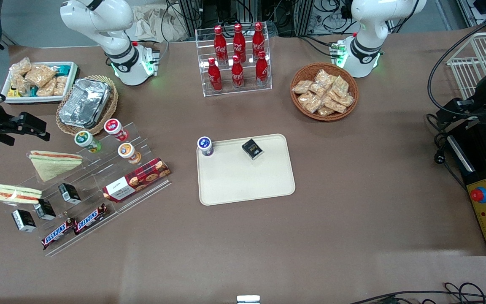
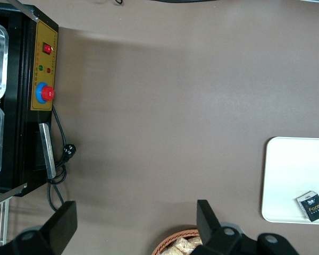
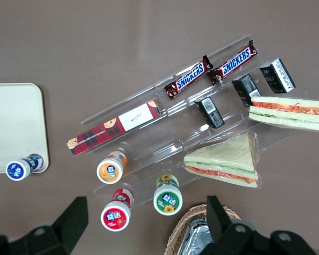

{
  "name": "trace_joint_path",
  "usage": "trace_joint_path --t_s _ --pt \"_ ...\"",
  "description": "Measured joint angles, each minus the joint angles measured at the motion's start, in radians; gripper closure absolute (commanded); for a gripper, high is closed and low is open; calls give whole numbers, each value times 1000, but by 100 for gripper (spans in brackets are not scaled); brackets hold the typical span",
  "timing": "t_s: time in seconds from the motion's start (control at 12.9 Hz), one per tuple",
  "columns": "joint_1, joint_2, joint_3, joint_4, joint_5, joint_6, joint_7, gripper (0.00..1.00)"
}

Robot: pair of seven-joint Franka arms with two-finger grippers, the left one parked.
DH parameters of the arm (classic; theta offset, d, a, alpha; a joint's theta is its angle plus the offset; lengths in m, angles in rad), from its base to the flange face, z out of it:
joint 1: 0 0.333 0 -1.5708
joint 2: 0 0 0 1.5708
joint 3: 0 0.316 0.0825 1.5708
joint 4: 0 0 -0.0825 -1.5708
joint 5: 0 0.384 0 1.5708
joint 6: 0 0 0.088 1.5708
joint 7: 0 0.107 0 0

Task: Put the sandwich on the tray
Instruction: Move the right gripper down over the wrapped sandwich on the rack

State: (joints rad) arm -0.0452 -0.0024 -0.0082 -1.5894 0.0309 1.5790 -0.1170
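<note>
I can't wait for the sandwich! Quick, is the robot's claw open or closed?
Gripper: open and empty, above the table beside the foil container, not yet at the sandwich.

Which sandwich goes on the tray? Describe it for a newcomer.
Look at the clear stepped rack toward the working arm's end of the table. The sandwich lies at its end, nearer the front camera than the other sandwich and farther from the open gripper. It shows striped filling, not a flat bread face.
</note>
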Motion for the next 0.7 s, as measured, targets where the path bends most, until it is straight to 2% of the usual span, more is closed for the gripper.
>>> trace_joint_path --t_s 0.47,0.7 --pt "-10 0 -1 0 -1 22 27 1" --pt "-22 1 -1 0 -2 22 190 1"
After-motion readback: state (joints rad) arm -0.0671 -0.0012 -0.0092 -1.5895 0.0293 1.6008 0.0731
